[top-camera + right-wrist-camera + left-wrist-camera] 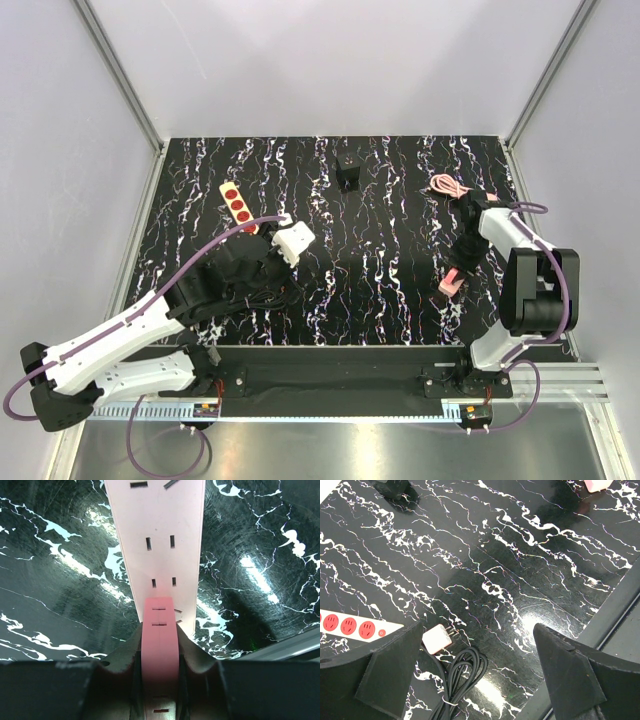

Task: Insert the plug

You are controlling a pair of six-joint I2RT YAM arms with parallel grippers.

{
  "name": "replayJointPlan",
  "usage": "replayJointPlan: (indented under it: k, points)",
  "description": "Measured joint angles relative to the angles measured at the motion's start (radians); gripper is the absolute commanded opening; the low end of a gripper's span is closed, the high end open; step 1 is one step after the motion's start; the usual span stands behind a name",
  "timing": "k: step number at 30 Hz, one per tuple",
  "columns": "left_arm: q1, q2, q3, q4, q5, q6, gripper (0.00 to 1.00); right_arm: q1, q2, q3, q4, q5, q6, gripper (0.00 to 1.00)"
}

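Black coiled cable (462,672): one, tied in a bundle, lying on the black white-veined marble-look tabletop (520,555) nearest the left arm.
White two-prong plug (437,640): one small square block, flat on the tabletop, just beside the cable and close to the switch end of the white strip.
Plug axis: it lies level along the tabletop. Both prongs point away from the white strip, toward the upper right of the left wrist view.
Left gripper (478,625): jaws spread as wide as they go, with nothing between them. It hangs over the plug and cable.
White power strip with red sockets (350,625): one, carrying four round red sockets and one small red switch, all face up.
Right gripper (160,640): clamped tight on a pink slotted piece (160,615), pinching its narrow sides.
Pale pink flat socket block (160,520): one, running straight away from the fingers with its slot pairs facing up. I cannot tell whether the gripped piece belongs to it or only rests on it.
Pink cable coil (445,186): one, beyond the right arm.
Small black block (348,175): one, far centre, well apart from the rest.
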Motion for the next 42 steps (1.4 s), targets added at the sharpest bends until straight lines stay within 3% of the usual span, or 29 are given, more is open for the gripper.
replayJointPlan:
  k: [25, 28, 29, 30, 33, 42]
  points:
    - [0.000, 0.000, 0.000, 0.000, 0.000, 0.001, 0.99, 0.063, -0.020, -0.023, 0.034, 0.075, 0.022, 0.00]
    - [0.000, 0.000, 0.000, 0.000, 0.000, 0.001, 0.99, 0.057, -0.031, -0.030, 0.040, 0.067, 0.024, 0.14]
    - [0.000, 0.000, 0.000, 0.000, 0.000, 0.001, 0.99, 0.053, -0.034, -0.032, 0.042, 0.062, 0.025, 0.27]
    - [0.000, 0.000, 0.000, 0.000, 0.000, 0.001, 0.99, 0.050, -0.039, -0.033, 0.043, 0.057, 0.026, 0.33]
    - [0.000, 0.000, 0.000, 0.000, 0.000, 0.001, 0.99, 0.044, -0.039, -0.031, 0.045, 0.029, 0.032, 0.45]
    - [0.000, 0.000, 0.000, 0.000, 0.000, 0.001, 0.99, 0.045, -0.036, -0.023, 0.044, -0.003, 0.032, 0.49]
